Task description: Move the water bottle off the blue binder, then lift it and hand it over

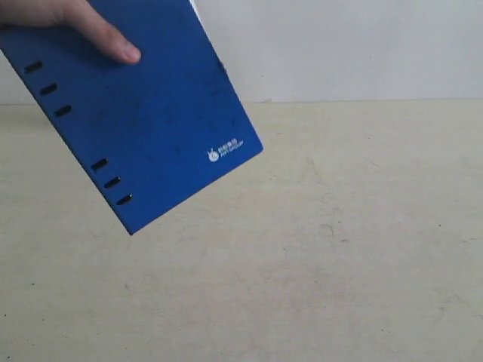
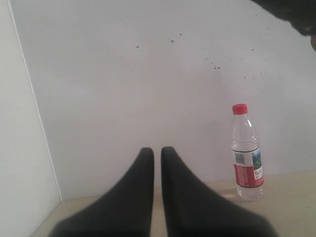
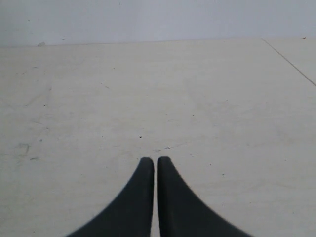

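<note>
Blue binder (image 1: 143, 113): tilted above worktop (image 1: 339, 264), held by a person's hand (image 1: 75, 19). Water bottle (image 2: 247, 153): upright on worktop, not on binder. Left claw (image 2: 157, 153), right claw (image 3: 155, 162): closed, empty. Step: bottle off binder, binder handed over. Next: nothing left to do.

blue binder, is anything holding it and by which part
A person's hand holds the blue binder by its upper end near the slotted edge, a finger on the cover. The left gripper and right gripper are shut, empty.
</note>
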`<state>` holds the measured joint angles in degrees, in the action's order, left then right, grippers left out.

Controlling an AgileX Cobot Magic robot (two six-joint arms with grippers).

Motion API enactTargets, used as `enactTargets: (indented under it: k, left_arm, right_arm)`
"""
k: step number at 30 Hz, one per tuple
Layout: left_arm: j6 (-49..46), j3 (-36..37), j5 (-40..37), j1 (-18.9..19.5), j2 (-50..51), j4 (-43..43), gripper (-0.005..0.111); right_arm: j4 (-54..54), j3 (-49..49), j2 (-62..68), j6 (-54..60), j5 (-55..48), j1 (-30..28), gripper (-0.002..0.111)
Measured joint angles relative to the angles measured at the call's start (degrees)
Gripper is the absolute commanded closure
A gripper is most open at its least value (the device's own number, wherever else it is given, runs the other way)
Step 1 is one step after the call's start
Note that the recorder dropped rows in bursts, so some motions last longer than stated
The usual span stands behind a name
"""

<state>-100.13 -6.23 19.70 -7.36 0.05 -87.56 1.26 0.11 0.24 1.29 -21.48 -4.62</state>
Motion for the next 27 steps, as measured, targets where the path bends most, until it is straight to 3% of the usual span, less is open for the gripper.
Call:
enactTargets:
  k: [17, 24, 27]
  left_arm:
    - [0.0, 0.0, 0.0, 0.2, 0.0, 0.0, 0.102]
    - [0.0, -0.2, 1.1, 10.5, 0.0, -0.2, 0.102]
    - [0.9, -2.9, -1.9, 11.7, 0.0, 2.8, 0.102]
  right_arm:
    - [0.0, 0.0, 0.0, 0.0, 0.0, 0.0, 0.108]
    - [0.0, 0.0, 0.0, -0.1, 0.1, 0.0, 0.108]
    - [0.0, 0.0, 0.0, -0.1, 0.1, 0.0, 0.108]
